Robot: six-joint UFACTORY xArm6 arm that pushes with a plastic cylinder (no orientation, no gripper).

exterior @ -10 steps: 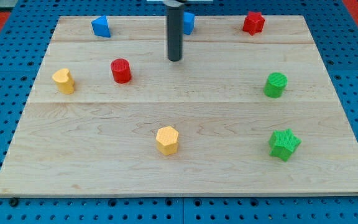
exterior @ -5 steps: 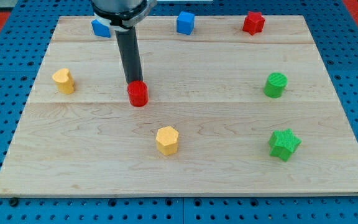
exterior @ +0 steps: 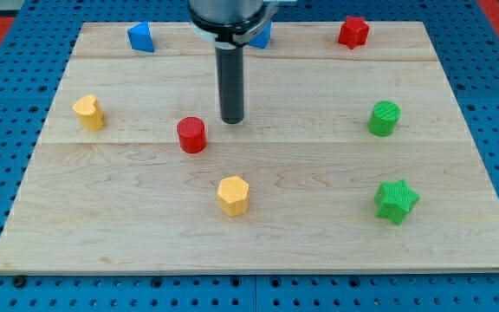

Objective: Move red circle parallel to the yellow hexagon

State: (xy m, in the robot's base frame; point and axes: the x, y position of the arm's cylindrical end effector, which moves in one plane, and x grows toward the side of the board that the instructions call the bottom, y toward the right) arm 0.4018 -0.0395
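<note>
The red circle (exterior: 192, 134) stands on the wooden board, left of centre. The yellow hexagon (exterior: 233, 195) lies below it and a little to the right, near the view's bottom. My tip (exterior: 231, 120) is down on the board just right of the red circle and slightly above it, apart from it by a small gap. The rod rises straight up from there to the view's top.
A yellow block (exterior: 88, 113) sits at the left. A blue block (exterior: 140, 37) and a second blue block (exterior: 261, 35), partly hidden by the rod, lie along the top. A red star (exterior: 353, 32) is top right. A green cylinder (exterior: 385, 118) and green star (exterior: 396, 201) are at the right.
The red circle was pushed down and right earlier and now rests still. My tip has left it and moved right, from just above it to its upper right.
</note>
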